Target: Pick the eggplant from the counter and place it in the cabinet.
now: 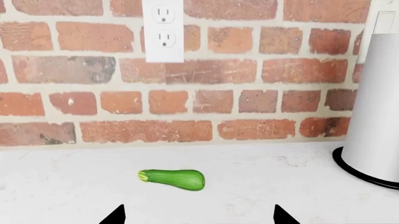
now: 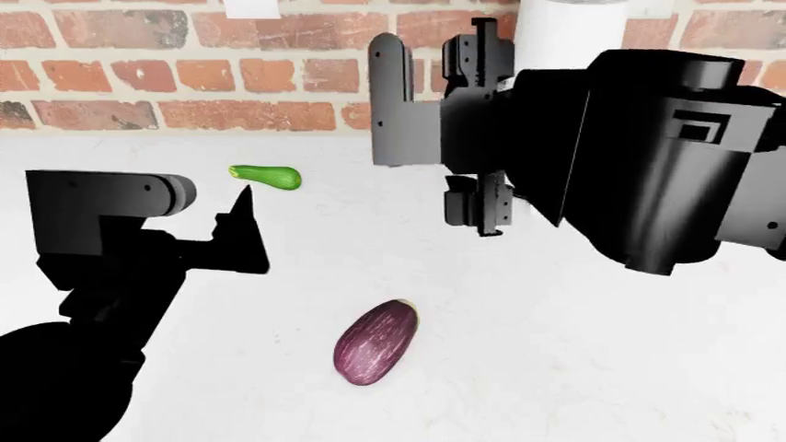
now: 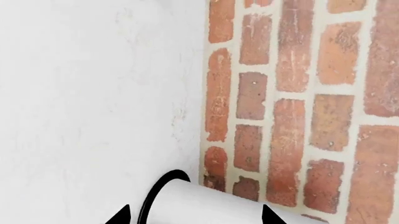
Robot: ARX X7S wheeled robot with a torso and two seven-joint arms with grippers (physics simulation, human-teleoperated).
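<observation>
The eggplant [image 2: 375, 341], dull purple with pale streaks, lies on the white counter [image 2: 590, 359] near the front middle, apart from both grippers. My left gripper [image 2: 242, 230] hovers left of it and farther back, open and empty. In the left wrist view its jaws [image 1: 199, 217] are wide apart and face the brick wall. My right gripper [image 2: 430, 101] is raised above the counter's back, beyond the eggplant. In the right wrist view it [image 3: 195, 217] is open and empty. The eggplant shows in neither wrist view. The cabinet is out of view.
A small green vegetable [image 2: 265, 176] lies near the wall, just ahead of the left gripper, and shows in the left wrist view [image 1: 173, 178]. A white paper towel roll [image 1: 374, 116] on a black base stands against the brick wall [image 2: 184, 74], and shows in the right wrist view [image 3: 206, 207]. A wall outlet [image 1: 163, 30] is above.
</observation>
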